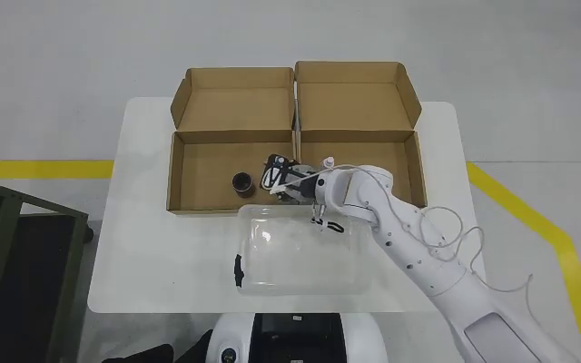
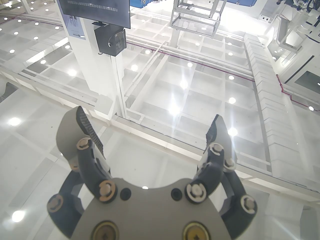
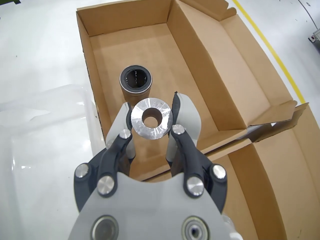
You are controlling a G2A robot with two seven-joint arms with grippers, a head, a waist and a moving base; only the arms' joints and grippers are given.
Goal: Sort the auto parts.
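My right gripper (image 3: 151, 116) is shut on a silver metal ring (image 3: 152, 121) with a round hole, held above the floor of the left cardboard box (image 3: 152, 51). Inside that box stands a black-rimmed cylindrical bearing (image 3: 135, 81), just beyond the ring. From above, the right gripper (image 1: 277, 176) hangs over the left box (image 1: 204, 177) near the wall it shares with the other box, with the bearing (image 1: 242, 182) a little to its left. My left gripper (image 2: 152, 136) is open with nothing between its fingers and points up at a ceiling.
A second open cardboard box (image 1: 363, 163) adjoins the first on the right. A clear plastic bin (image 1: 304, 250) lies on the white table (image 1: 136, 227) in front of the boxes. Yellow floor tape (image 1: 54, 168) runs past the table.
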